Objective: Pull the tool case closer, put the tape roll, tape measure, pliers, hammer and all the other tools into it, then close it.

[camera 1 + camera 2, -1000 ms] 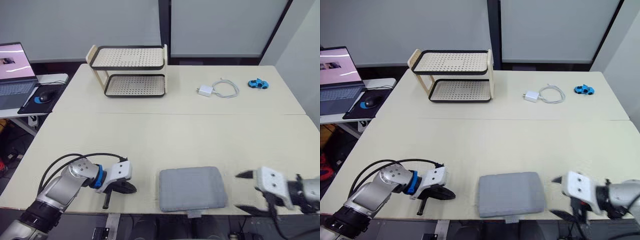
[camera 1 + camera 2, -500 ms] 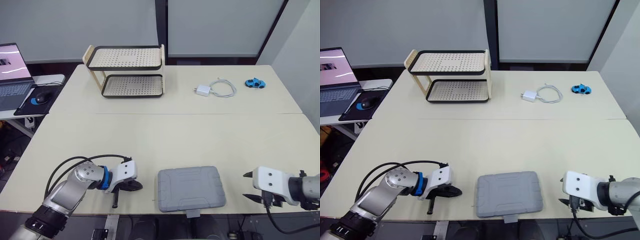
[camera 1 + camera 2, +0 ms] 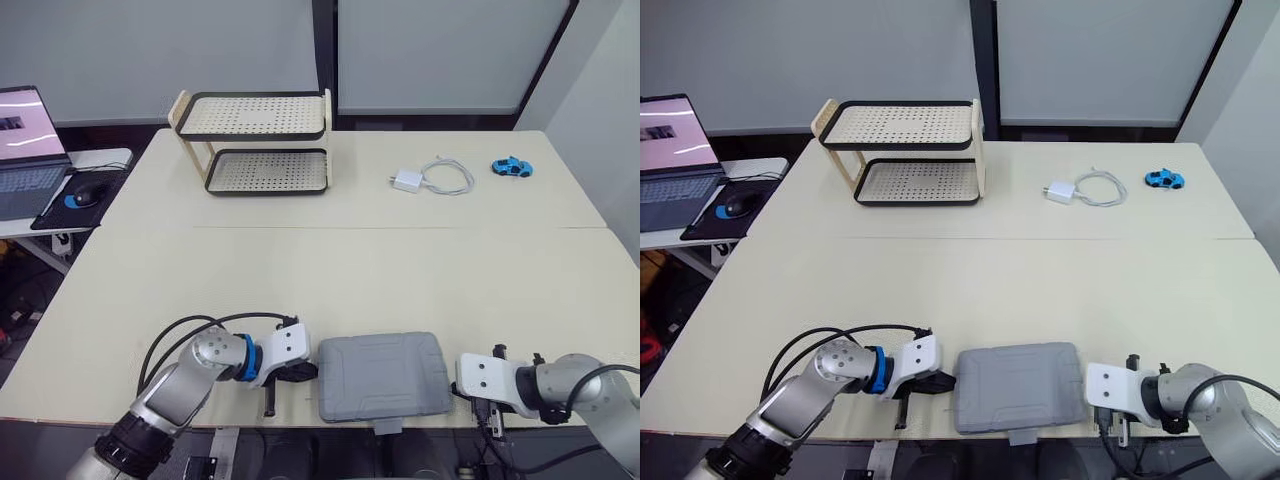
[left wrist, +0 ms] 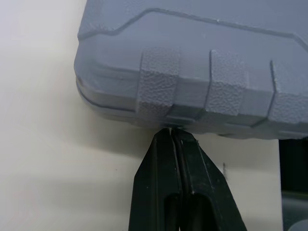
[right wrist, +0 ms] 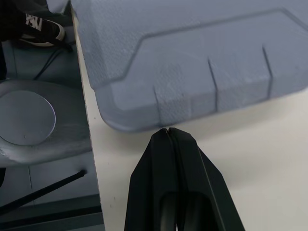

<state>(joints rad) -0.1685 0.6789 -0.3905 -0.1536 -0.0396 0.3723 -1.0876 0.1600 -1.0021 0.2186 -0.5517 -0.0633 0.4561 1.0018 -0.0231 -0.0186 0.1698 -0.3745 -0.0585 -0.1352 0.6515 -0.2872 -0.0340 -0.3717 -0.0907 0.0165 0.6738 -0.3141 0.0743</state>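
The grey tool case point(image 3: 382, 375) lies closed at the table's front edge, its lid down. My left gripper point(image 3: 310, 371) is shut and empty, its tips against the case's left side; in the left wrist view the gripper point(image 4: 172, 132) meets the seam of the case point(image 4: 192, 72). My right gripper point(image 3: 453, 390) is also shut and empty, right at the case's right edge. In the right wrist view that gripper point(image 5: 167, 131) touches a front corner of the case point(image 5: 183, 62), close to the table's edge.
A two-tier perforated rack point(image 3: 258, 140) stands at the back left. A white charger with a coiled cable point(image 3: 425, 180) and a small blue toy car point(image 3: 511, 167) lie at the back right. A laptop point(image 3: 25, 135) and a mouse point(image 3: 80, 195) sit on a side table to the left.
My left gripper has slid right up to the case's left side. My right gripper has gone from open to shut and come down at the case's right edge. The head view has shifted slightly.
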